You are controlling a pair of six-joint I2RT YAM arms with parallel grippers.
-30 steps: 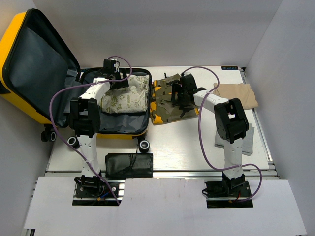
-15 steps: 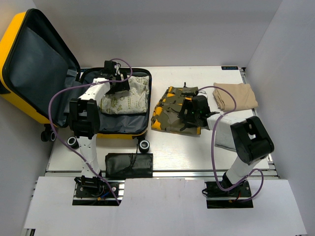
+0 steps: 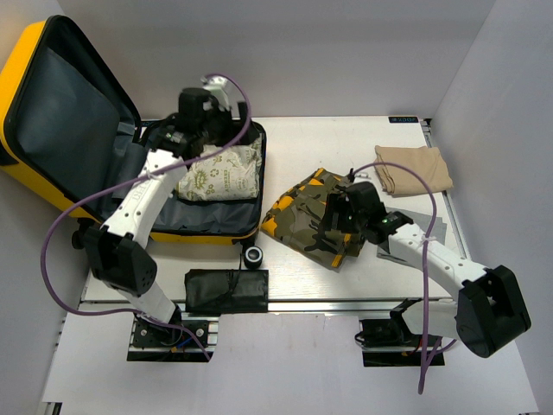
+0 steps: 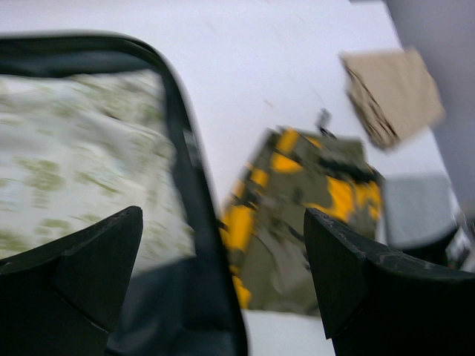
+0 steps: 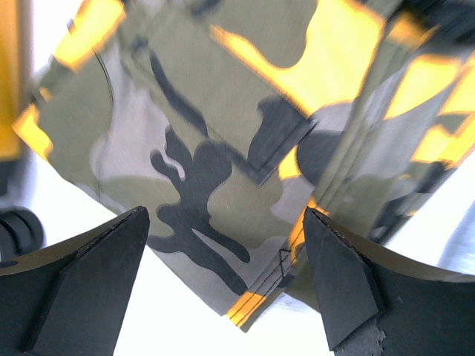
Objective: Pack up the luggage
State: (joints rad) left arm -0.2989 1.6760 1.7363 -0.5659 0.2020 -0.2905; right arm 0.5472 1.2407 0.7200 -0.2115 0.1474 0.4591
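Luggage (image 3: 73, 130) lies open at the far left of the tabletop (image 3: 302, 138), its yellow shell lid propped up and back, dark grey lining facing out, and its base flat. A folded white item with a green print (image 3: 220, 173) lies in the base. My left pincer (image 4: 223, 215) hangs above the right rim of the base; its jaws are set wide apart and grip nothing. Its wrist view shows the printed item to the left of the black rim and the camouflage garment (image 4: 297, 215) on the tabletop to the right. My right pincer (image 5: 226, 211) is over that camouflage garment (image 3: 307, 216), which lies just to the right of the luggage, green, black and orange-yellow. The jaws are spread apart with no cloth between them; I cannot tell whether the fingertips touch the fabric. A folded beige cloth (image 3: 415, 169) lies at the far right of the tabletop, apart from the garment. A flat black pouch (image 3: 226, 290) lies at the near edge, beside one small black wheel (image 3: 252, 255).
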